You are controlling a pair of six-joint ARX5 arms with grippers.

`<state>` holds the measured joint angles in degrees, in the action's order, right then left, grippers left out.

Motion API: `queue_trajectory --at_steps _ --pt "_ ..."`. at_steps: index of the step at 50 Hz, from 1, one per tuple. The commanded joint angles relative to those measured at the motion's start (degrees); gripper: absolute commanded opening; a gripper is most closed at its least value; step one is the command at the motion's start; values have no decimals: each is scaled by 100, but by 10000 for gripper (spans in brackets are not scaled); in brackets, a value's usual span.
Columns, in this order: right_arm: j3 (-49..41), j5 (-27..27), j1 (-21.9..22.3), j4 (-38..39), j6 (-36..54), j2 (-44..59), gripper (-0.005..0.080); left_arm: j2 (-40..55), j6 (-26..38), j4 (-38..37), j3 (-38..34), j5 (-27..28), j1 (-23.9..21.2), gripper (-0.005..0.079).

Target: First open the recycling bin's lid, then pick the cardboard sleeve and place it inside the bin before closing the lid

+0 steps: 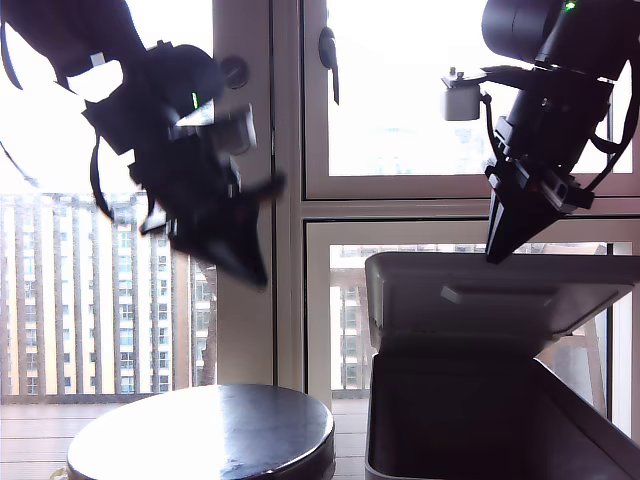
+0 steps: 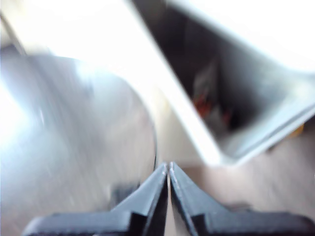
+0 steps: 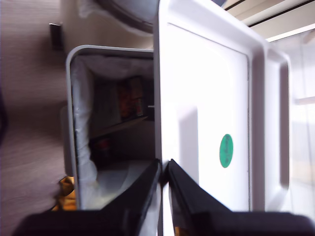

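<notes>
My second gripper (image 1: pixel 497 252) hangs at the exterior view's upper right with its jaws pressed together and nothing between them, the dark tips pointing down at the edge of the lid (image 1: pixel 480 300); in its own wrist view the closed tips (image 3: pixel 164 164) sit right at that edge, though whether they touch it I cannot tell; the lid stands raised and tilted, its pale face showing a green round dot (image 3: pixel 226 150) and a stepped rim; below it the recycling bin (image 1: pixel 500 420) gapes open, wide and grey, with reddish printed packets dimly visible deep inside (image 3: pixel 133 101), too dark to say which is the cardboard sleeve; my first gripper (image 1: pixel 252 268) is up in the air at the exterior view's left, well apart from the bin, blurred, its jaws shut on nothing (image 2: pixel 168 167); beneath it sits the round dark table (image 1: pixel 200 430), just beside the bin; behind everything, bright windows (image 1: pixel 400 90).
</notes>
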<state>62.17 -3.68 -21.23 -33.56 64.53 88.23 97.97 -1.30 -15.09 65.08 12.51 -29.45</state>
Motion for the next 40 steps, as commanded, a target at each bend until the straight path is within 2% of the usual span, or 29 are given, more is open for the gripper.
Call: queue_trajectory --at_steps 1,19,40 --pt "92 -190 -39 -199 -22 33 -11 -136 26 -37 -2 11 -17 -19" --pt "92 -396 -37 -273 -22 741 -11 -511 63 -304 -2 140 -17 -19" --pt "92 -815 -37 -225 -26 1714 -11 -511 610 -1062 -2 866 -17 -19"
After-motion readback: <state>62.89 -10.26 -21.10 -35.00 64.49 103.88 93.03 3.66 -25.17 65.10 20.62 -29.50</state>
